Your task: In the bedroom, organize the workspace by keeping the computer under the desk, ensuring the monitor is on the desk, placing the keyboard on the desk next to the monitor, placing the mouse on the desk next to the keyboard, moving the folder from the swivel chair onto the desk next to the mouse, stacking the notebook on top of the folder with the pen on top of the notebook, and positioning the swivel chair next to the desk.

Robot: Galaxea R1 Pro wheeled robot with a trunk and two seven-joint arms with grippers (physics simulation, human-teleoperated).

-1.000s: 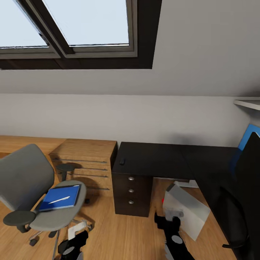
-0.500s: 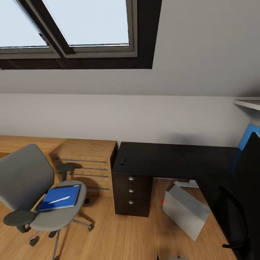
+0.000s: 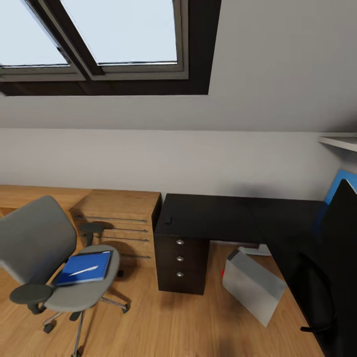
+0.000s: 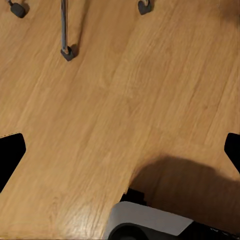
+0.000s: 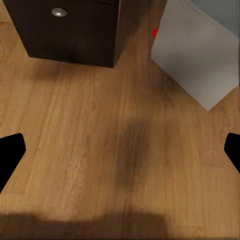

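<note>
chair: the grey padded swivel chair (image 3: 47, 258) with black armrests sits at the left, apart from the desk, and its chrome legs and castors show over the floor from my left wrist.
folder: the flat bright blue folder (image 3: 83, 267) lies on the chair seat with a slim white pen (image 3: 83, 270) lying on top of it.
desk: the glossy black l-shaped desk (image 3: 218, 218) stands against the far wall, with its three-drawer unit with silver knobs (image 3: 180, 259) under its left end.
mouse: a small black lump of a mouse (image 3: 168, 219) sits near the desk's left edge.
computer: the light grey tower case (image 3: 253, 285) leans tilted on the wooden floor (image 3: 158, 322) under the desk, just right of the drawers, red dot at its left corner.
monitor: a dark flat screen (image 3: 342, 233) shows at the far right edge.
chest: a wooden chest of drawers (image 3: 119, 218) sits between chair and desk.
left pincer (image 4: 120, 155): fingers wide apart over bare floor, holding nothing.
right pincer (image 5: 120, 152): fingers apart too, over floor near the drawers and tower.
</note>
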